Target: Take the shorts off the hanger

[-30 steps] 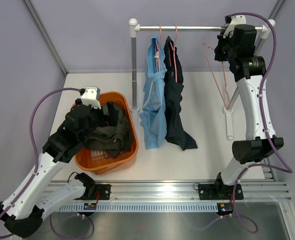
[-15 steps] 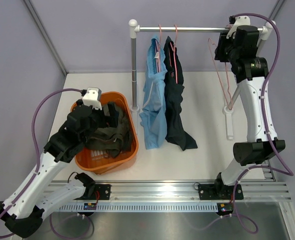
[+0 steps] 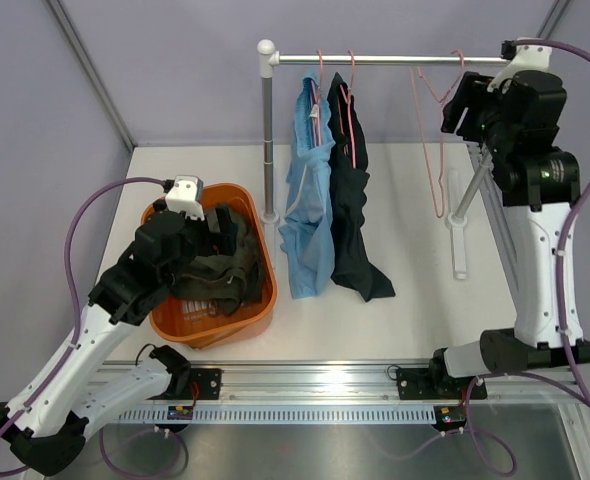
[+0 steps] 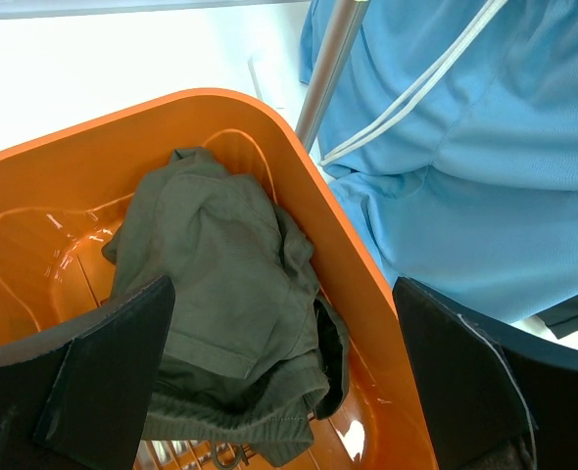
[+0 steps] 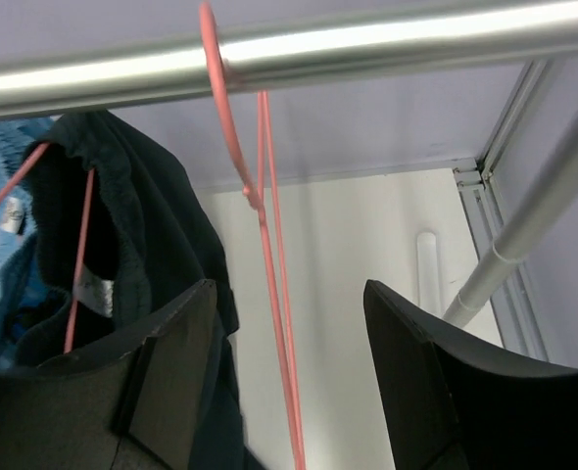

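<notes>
The light blue shorts [image 3: 308,200] and the dark navy shorts [image 3: 353,220] hang on pink hangers from the rail [image 3: 395,58]. The olive green shorts [image 3: 220,275] lie crumpled in the orange basket [image 3: 260,310]. An empty pink hanger [image 3: 437,140] hangs further right on the rail. My right gripper [image 3: 463,108] is open just right of it. In the right wrist view the hanger's wire [image 5: 269,294] runs between the open fingers [image 5: 162,382], touching neither. My left gripper [image 4: 284,382] is open and empty above the olive shorts [image 4: 220,294].
The rack's left post [image 3: 267,130] stands beside the basket, and its slanted right post [image 3: 470,190] is close under my right arm. The basket rim [image 4: 348,255] almost touches the light blue shorts [image 4: 465,147]. White tabletop [image 3: 415,300] lies in front of the rack.
My right gripper has opened and let go of the empty hanger, which now hangs on the rail. The right arm has drawn back to the right. The left arm has not moved.
</notes>
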`<state>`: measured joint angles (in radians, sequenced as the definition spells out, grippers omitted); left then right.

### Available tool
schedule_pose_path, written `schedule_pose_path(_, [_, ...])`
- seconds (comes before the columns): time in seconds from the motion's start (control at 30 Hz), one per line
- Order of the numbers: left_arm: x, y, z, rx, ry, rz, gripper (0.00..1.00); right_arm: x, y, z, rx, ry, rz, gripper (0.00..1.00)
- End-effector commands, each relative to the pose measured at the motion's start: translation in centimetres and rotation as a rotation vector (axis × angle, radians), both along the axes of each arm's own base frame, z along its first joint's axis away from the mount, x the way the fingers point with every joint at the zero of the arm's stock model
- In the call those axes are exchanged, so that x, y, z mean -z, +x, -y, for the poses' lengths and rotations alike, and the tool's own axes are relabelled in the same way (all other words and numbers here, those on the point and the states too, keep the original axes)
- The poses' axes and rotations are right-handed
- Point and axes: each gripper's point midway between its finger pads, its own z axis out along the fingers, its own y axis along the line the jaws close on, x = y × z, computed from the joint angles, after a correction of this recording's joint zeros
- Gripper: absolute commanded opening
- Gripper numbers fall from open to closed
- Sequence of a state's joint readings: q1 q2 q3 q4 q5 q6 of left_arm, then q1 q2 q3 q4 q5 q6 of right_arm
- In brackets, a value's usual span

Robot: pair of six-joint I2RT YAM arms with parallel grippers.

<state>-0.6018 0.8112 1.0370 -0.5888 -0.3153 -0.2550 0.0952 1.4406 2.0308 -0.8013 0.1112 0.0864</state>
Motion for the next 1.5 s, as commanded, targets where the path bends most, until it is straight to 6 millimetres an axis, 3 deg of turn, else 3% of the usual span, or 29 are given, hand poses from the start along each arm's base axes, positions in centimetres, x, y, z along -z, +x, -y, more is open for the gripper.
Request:
schedule_pose_path(0.0, [-0.7, 0.4, 0.1, -0.005, -0.022, 0.037, 0.99, -3.6, -4.4, -1.0, -0.043, 0.111, 0.103, 0.72])
schedule_pose_path(0.03, [-0.7, 0.4, 0.1, -0.002, -0.024, 0.038, 0.99, -4.7, -5.9, -1.8, -0.090, 0.131, 0.134, 0.73])
schedule_pose_path(0.2, [-0.6, 0.3, 0.4, 0.008, -0.032, 0.034, 0.99, -5.6, -7.8, -6.4, -0.224, 0.149, 0.142, 0.73])
schedule_pose_path(0.27, [-0.6, 0.3, 0.4, 0.008, -0.030, 0.035, 0.99, -5.4, -7.3, -7.8, -0.241, 0.141, 0.129, 0.73])
schedule_pose_path(0.3, [-0.6, 0.4, 0.4, 0.007, -0.031, 0.035, 0.99, -5.1, -7.3, -9.6, -0.288, 0.147, 0.118, 0.74])
schedule_pose_path(0.43, [-0.5, 0.3, 0.4, 0.005, -0.030, 0.032, 0.99, -2.6, -4.9, -13.9, -0.339, 0.114, 0.050, 0.74])
schedule_pose_path(0.57, [-0.4, 0.3, 0.3, 0.002, -0.034, 0.031, 0.99, -1.5, -2.2, -16.5, -0.343, 0.101, 0.057, 0.73])
schedule_pose_path(0.83, [-0.3, 0.2, 0.3, 0.004, -0.038, 0.030, 0.99, 0.2, 2.1, -17.8, -0.269, 0.081, 0.075, 0.74])
schedule_pose_path(1.47, [-0.2, 0.2, 0.5, 0.013, -0.037, 0.026, 0.99, 1.8, 7.5, -19.2, -0.209, 0.009, 0.130, 0.73])
